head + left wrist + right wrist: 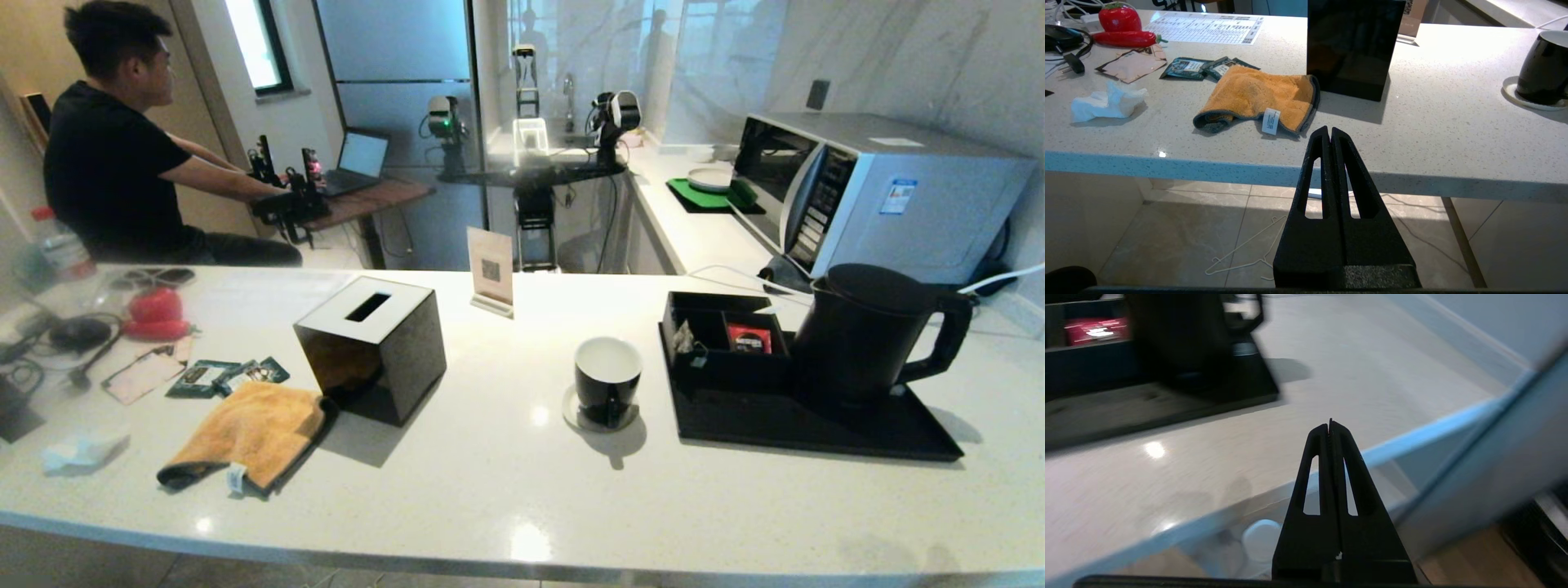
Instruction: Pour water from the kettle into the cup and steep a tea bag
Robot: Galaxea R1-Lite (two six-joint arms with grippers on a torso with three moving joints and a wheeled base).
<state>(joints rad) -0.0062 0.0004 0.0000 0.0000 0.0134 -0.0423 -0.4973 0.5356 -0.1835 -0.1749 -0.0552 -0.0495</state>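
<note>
1. The head view showed the whole worktop but neither hand; the kettle stood upright on the back right part of a black tray, handle turned away from the cup.
2. The cup stood on a small saucer just left of the tray, apart from it, its white inside showing.
3. In the tray's left compartment, beside the kettle, a pale tea bag leaned; a red sachet lay in the compartment nearest the kettle.
4. Only the left wrist view showed the left hand, fingers pressed together and holding nothing, hanging off the worktop's near edge, well left of the kettle and nearer the orange cloth and black tissue box.
5. Only the right wrist view showed the right hand, fingers pressed together and empty, outside the worktop's near edge on the kettle's side; the view was smeared, with the kettle and tray as dark shapes.
6. Bare worktop ran along the near edge in front of the tray and to the kettle's right; a microwave stood behind the kettle.
</note>
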